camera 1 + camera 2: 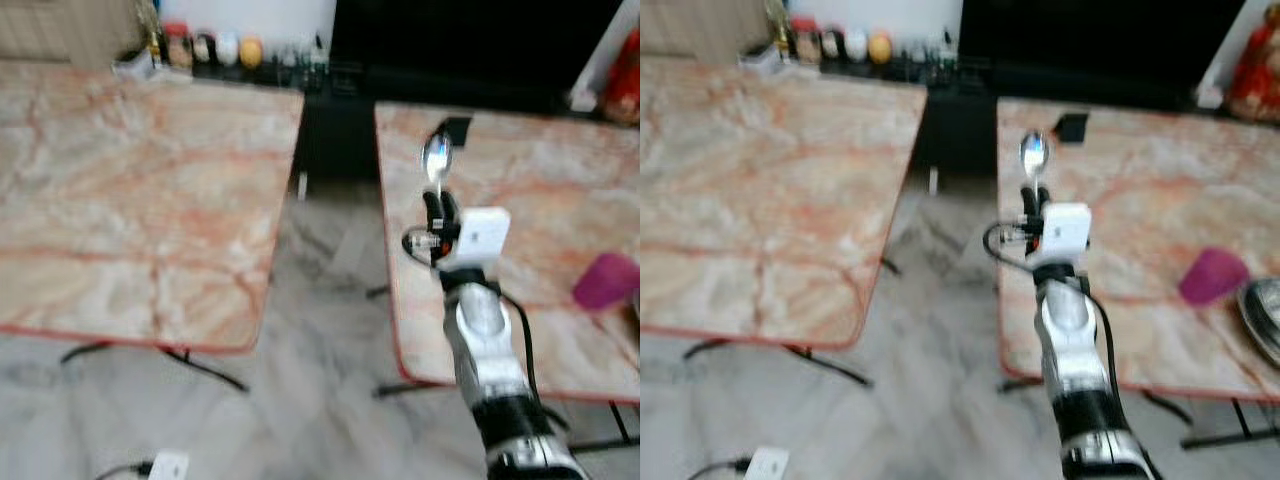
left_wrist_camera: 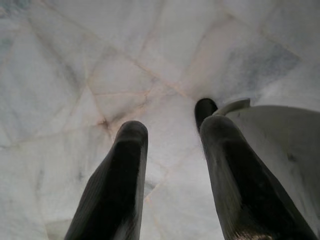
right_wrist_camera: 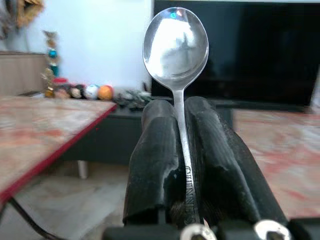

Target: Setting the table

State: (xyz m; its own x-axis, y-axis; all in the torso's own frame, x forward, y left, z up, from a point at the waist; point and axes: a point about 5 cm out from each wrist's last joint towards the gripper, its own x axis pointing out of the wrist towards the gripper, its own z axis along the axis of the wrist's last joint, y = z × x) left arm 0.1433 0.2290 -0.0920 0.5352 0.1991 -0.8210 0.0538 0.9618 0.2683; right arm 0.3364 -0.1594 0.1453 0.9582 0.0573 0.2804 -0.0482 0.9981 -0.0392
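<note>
The robot's right arm (image 1: 487, 350) is a silver, rounded metal tube with a glossy black band near its lower end. A white, box-shaped camera housing (image 1: 1065, 227) sits at the wrist, with thin black cables looping beside it and down the forearm. The right gripper (image 3: 182, 150) has two thick, matte black fingers with worn, pitted surfaces and small silver screws at their base. The left gripper (image 2: 172, 185) has two smooth, rounded black fingers (image 2: 115, 190).

Bright, even daylight; both eye views blurred, wrist views sharper
</note>
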